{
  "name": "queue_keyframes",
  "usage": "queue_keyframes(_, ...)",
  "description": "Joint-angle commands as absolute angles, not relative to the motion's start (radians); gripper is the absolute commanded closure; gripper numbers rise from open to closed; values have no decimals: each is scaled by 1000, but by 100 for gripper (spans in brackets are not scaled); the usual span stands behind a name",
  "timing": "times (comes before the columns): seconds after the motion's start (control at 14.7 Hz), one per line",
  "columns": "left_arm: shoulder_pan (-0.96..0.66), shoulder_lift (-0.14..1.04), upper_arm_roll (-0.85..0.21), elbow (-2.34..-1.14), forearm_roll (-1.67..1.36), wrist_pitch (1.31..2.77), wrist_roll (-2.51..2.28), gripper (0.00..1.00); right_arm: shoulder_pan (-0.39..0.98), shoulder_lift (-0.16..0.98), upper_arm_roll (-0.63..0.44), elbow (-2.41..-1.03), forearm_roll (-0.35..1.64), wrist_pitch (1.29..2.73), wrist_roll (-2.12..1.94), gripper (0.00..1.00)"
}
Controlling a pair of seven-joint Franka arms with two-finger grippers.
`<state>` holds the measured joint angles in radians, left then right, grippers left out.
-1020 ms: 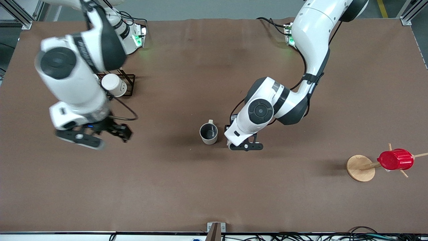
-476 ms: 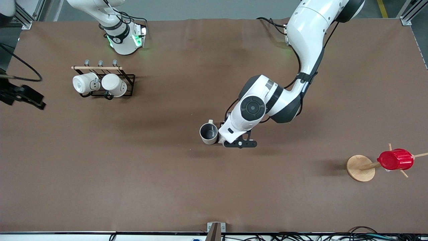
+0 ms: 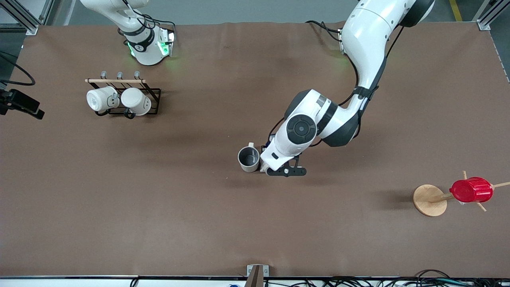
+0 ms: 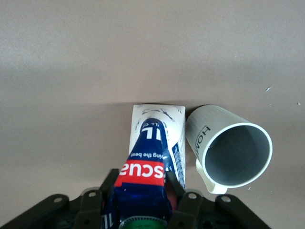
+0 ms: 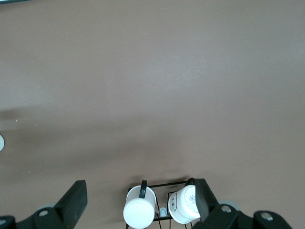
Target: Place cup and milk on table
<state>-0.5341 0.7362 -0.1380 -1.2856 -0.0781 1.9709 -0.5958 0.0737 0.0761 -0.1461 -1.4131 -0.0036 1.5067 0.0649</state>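
Note:
The beige-white cup [image 3: 248, 159] stands upright on the brown table [image 3: 199, 231] near its middle, handle toward the robots' bases. My left gripper [image 4: 141, 191] is opening around the blue and white milk carton [image 4: 153, 152], one finger on each side just under the green cap. The carton is upright right beside the cup [image 4: 233, 152], on the side toward the left arm's end. In the front view the left wrist [image 3: 283, 164] hides the carton. My right gripper [image 5: 138, 200] is open and empty, over the rack at the right arm's end [image 3: 22, 105].
A black wire rack [image 3: 148, 92] with two white mugs [image 3: 102, 99] stands near the right arm's base. A red ribbed cup [image 3: 471, 190] hangs on a wooden stand [image 3: 429, 200] toward the left arm's end.
The right arm has swung away from the middle to its end of the table. The left gripper with the milk moved closer to the cup, then held still.

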Motion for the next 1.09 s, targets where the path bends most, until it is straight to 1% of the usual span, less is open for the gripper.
queue_keyframes(0.0, -540, 732, -130, -1272, -57, 1960, -597, 0, 61, 58, -138, -1436, 20, 1508, 58, 0)
queue_keyframes(0.2, -522, 689, -130, -1270, -54, 1957, -598, 0, 61, 58, -138, -1436, 18, 1505, 57, 0)
queue_keyframes(0.34, -488, 619, -130, -1288, -55, 1948, -594, 0, 61, 58, -138, -1436, 18, 1502, 55, 0)
queue_keyframes(0.54, -416, 494, -130, -1354, -52, 1947, -583, 0, 63, 58, -138, -1436, 18, 1502, 55, 0)
queue_keyframes(0.61, -385, 451, -132, -1382, -52, 1947, -560, 0, 63, 58, -138, -1436, 18, 1502, 55, 0)
queue_keyframes(0.82, -301, 274, -132, -1546, -52, 1948, -482, 0, 63, 58, -138, -1436, 18, 1502, 54, 0)
queue_keyframes(1.02, -207, 126, -133, -1663, -52, 1948, -425, 0, 63, 58, -138, -1436, 18, 1502, 52, 0)
